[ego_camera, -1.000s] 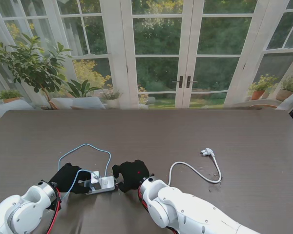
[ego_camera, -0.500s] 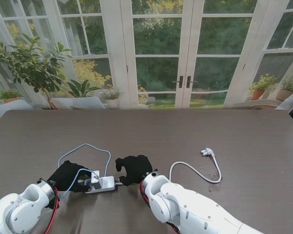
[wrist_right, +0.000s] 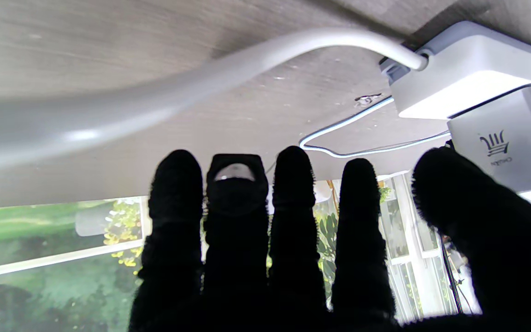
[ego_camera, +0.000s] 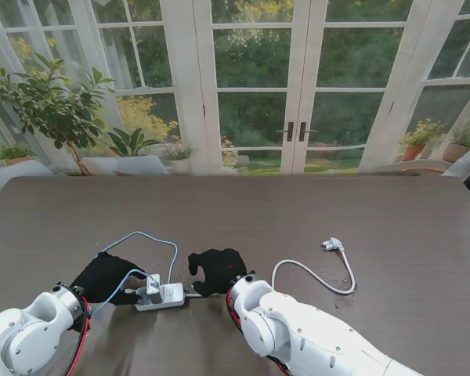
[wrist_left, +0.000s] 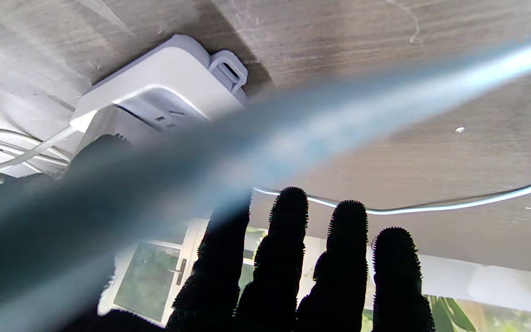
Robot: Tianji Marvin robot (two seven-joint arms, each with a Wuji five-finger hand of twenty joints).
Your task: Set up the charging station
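A white power strip [ego_camera: 164, 297] lies on the dark wooden table [ego_camera: 298, 211] near me, between my two hands. A white charger block [ego_camera: 152, 284] stands plugged into it, its logo face showing in the right wrist view [wrist_right: 505, 143]. A thin blue cable [ego_camera: 137, 234] loops from the charger away from me and drapes over my left hand [ego_camera: 103, 276]. That hand is just left of the strip, open, fingers straight. My right hand [ego_camera: 218, 270] is partly closed just right of the strip's cord end [wrist_right: 468, 69], holding nothing. The blue cable blurs across the left wrist view [wrist_left: 293, 133].
The strip's white cord [ego_camera: 305, 272] curves right across the table to its loose plug [ego_camera: 334, 245]. Glass doors and potted plants stand beyond the far table edge.
My right hand has lifted off the strip's right end and moved slightly away from me. My left hand has slid a little left, away from the charger. The strip has stayed put.
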